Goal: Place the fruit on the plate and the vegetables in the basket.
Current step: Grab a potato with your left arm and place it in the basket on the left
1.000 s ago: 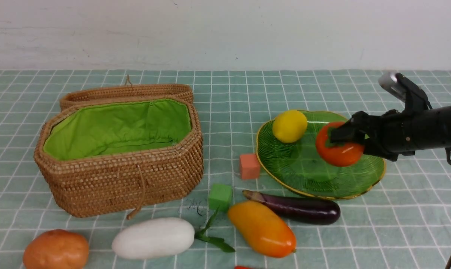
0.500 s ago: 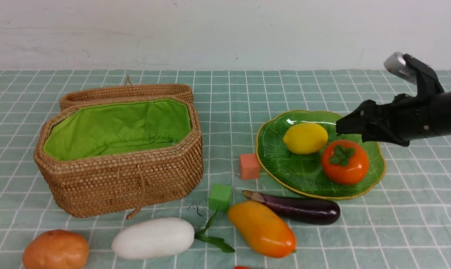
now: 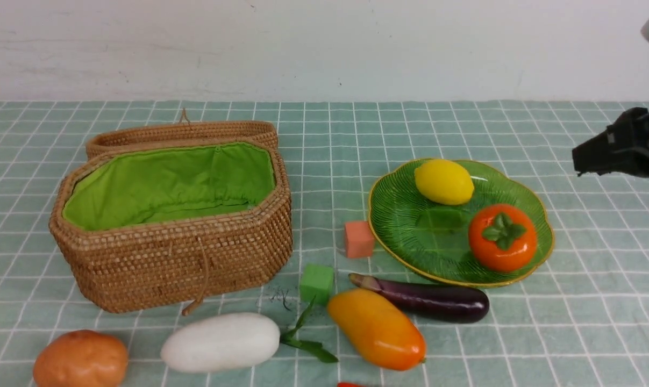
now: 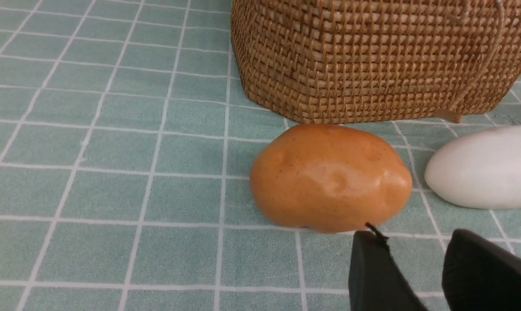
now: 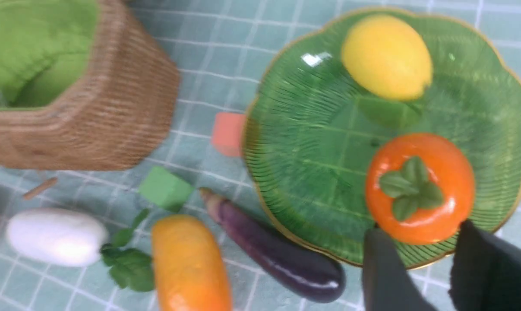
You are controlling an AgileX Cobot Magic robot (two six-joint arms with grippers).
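Note:
The green plate (image 3: 426, 236) holds the yellow lemon (image 3: 443, 181) and the orange-red persimmon (image 3: 503, 237). The mango (image 3: 377, 329), eggplant (image 3: 426, 301), white radish (image 3: 220, 342) and potato (image 3: 79, 359) lie on the cloth in front of the open basket (image 3: 173, 269). A red tip of the carrot-like piece (image 3: 348, 385) peeks in at the bottom edge. My right gripper (image 3: 585, 156) (image 5: 424, 235) hangs high to the right of the plate, open and holding nothing. My left gripper (image 4: 413, 236) is open just short of the potato (image 4: 329, 177); it does not show in the front view.
A salmon-pink cube (image 3: 359, 239) sits at the plate's left edge, and a green cube (image 3: 317, 283) lies between the basket and the mango. The basket's lid (image 3: 182, 131) lies open behind it. A white wall closes the far side of the table.
My right gripper let go of the persimmon, which now rests on the plate, then rose and pulled back to the right with its jaws narrowing. The lemon shifted on the plate.

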